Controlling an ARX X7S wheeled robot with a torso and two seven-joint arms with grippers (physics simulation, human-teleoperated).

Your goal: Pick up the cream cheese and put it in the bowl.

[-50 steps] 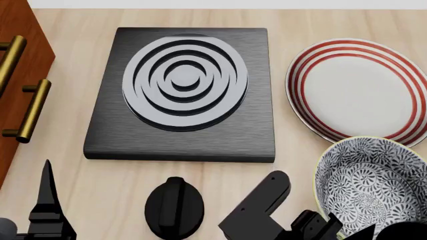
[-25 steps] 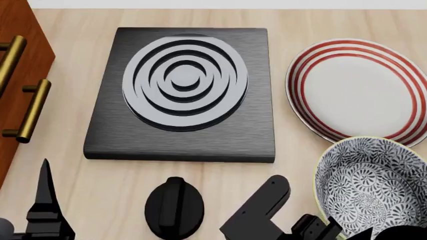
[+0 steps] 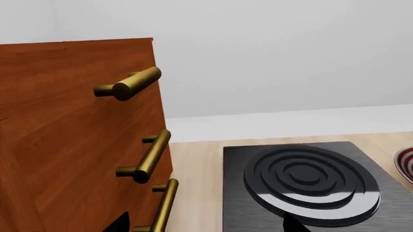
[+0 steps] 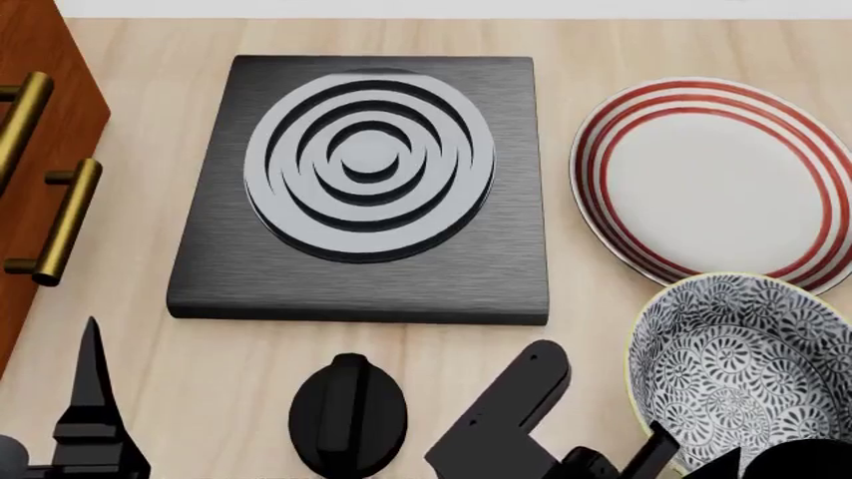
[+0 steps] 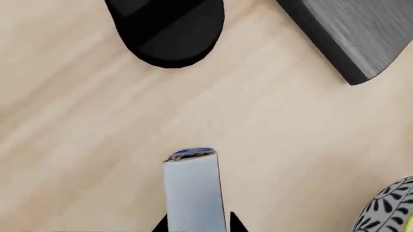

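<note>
The cream cheese point(image 5: 191, 186), a pale grey-blue box with a blue end, sticks out from between the tips of my right gripper point(image 5: 197, 225). The gripper is shut on the box above the wooden counter. In the head view the box is hidden under my right arm, and the right gripper point(image 4: 692, 459) sits at the near rim of the bowl point(image 4: 745, 369). That bowl is deep, with a grey-and-white floral pattern and a pale rim; its edge point(image 5: 390, 208) also shows in the right wrist view. My left gripper point(image 3: 205, 225) is open and empty beside the cabinet.
A black stove plate point(image 4: 213, 249) with grey rings lies at the centre. A black knob point(image 4: 346, 409) sits in front of it. A white plate point(image 4: 712, 175) with red rings is at the back right. A wooden cabinet point(image 4: 40, 180) with brass handles stands at the left.
My right arm has shifted slightly left in the head view. The left arm has barely moved.
</note>
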